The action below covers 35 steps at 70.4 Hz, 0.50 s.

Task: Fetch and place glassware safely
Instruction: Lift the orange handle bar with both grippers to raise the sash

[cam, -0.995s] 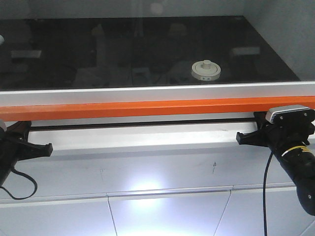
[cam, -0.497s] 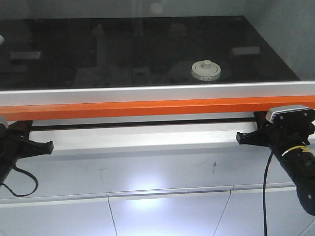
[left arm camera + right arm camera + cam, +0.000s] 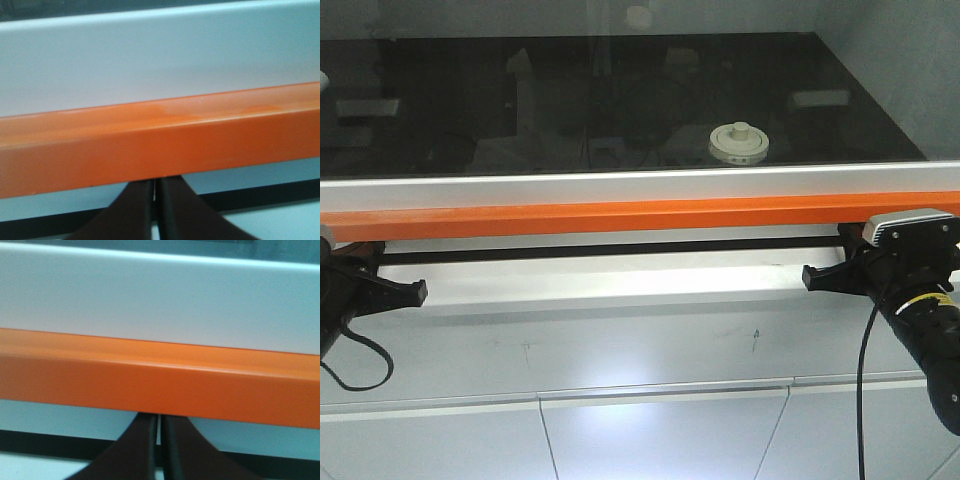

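Black glossy worktop (image 3: 620, 100) fills the far half of the front view, with pale reflections on it. The glass jar (image 3: 738, 143) stands upright right of centre, close to the near edge. Its off-white lid with centre knob is on. The dark marks on the lid are too small to read.

Between the jar and both arms run a silver rail (image 3: 620, 186) and, just below it, an orange bar (image 3: 620, 217), spanning the full width. The left pincer (image 3: 418, 292) and right pincer (image 3: 810, 277) sit low, on the near side of the bar, well apart from the jar and pointing forward, tips at the bar's lower edge. A black cable (image 3: 863, 400) hangs by the right arm. No legible writing.

Left wrist view: the orange bar (image 3: 160, 145) lies straight across, close ahead, silver rail (image 3: 160, 60) above it. The left pincer (image 3: 156, 182) is drawn narrow, dark fingers (image 3: 132, 212) parted by a hairline, nothing between.

Right wrist view: same bar (image 3: 160, 380) blocks the way. The right pincer (image 3: 160, 417) is likewise narrow and empty. The jar is out of sight here.
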### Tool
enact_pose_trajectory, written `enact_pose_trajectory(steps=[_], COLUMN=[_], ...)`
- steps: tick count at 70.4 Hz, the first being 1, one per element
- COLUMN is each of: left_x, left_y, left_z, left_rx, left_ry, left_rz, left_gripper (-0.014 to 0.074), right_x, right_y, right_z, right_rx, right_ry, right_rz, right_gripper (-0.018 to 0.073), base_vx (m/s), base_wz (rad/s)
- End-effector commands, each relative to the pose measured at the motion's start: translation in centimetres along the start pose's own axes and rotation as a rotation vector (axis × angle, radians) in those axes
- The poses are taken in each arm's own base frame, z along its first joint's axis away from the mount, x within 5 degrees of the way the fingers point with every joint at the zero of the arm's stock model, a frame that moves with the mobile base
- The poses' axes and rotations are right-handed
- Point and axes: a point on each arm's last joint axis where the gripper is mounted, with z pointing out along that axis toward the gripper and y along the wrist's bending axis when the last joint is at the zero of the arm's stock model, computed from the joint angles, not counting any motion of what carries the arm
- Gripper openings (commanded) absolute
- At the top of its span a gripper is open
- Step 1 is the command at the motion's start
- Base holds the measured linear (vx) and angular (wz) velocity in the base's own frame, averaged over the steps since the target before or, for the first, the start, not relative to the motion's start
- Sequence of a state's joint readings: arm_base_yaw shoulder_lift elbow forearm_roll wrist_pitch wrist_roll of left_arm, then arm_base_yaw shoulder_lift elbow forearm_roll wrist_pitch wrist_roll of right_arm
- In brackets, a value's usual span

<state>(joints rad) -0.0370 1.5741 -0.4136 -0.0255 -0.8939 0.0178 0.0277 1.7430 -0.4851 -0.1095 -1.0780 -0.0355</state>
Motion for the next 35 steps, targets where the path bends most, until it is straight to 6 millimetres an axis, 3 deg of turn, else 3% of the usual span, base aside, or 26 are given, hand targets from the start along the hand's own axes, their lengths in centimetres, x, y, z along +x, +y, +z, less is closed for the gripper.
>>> enact_pose_trajectory(steps=[1, 35], left_x=[-6.4, -10.6], left_y=[0.0, -0.1], left_z=[-0.1, -0.7], left_rx=[-0.001, 0.013], left_ry=[-0.390, -0.460], left_rz=[-0.001, 0.010], left_gripper=[-0.0007, -0.0007], right_x=[-4.3, -8.2], right_y=[-0.3, -0.6], right_z=[-0.3, -0.3], right_rx=[0.009, 0.021], right_ry=[-0.267, -0.341], right_rz=[-0.018, -0.035], right_gripper=[-0.0001, -0.0001], base_vx=[0.00, 0.00], base_wz=[0.00, 0.01])
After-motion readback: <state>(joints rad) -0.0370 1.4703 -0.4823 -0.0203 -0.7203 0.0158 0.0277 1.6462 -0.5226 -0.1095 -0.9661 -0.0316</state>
